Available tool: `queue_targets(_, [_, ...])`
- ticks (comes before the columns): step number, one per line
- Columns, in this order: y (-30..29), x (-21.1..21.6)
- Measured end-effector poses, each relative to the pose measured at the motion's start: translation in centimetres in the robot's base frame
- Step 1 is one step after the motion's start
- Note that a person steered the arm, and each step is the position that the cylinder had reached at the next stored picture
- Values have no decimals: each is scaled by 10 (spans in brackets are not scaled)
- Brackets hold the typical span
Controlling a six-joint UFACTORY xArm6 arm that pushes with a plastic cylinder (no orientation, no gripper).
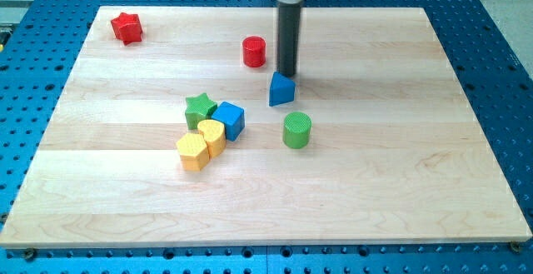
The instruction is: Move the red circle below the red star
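The red star (127,27) lies near the board's top left corner. The red circle (255,52) stands in the upper middle of the board, well to the right of the star. My tip (287,74) rests on the board just right of the red circle and slightly lower, right above the blue triangle (281,89). A small gap separates the rod from the red circle.
A cluster lies left of centre: green star (200,109), blue cube (230,120), yellow heart (212,136), yellow hexagon (193,151). A green cylinder (296,130) stands below the blue triangle. The wooden board (375,182) sits on a blue perforated table.
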State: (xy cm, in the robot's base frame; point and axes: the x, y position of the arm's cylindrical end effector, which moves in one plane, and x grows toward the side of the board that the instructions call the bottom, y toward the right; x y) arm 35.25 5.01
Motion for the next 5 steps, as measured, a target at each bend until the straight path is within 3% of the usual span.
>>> queue_targets(3, [-189,-64])
queue_targets(5, [-245,-60])
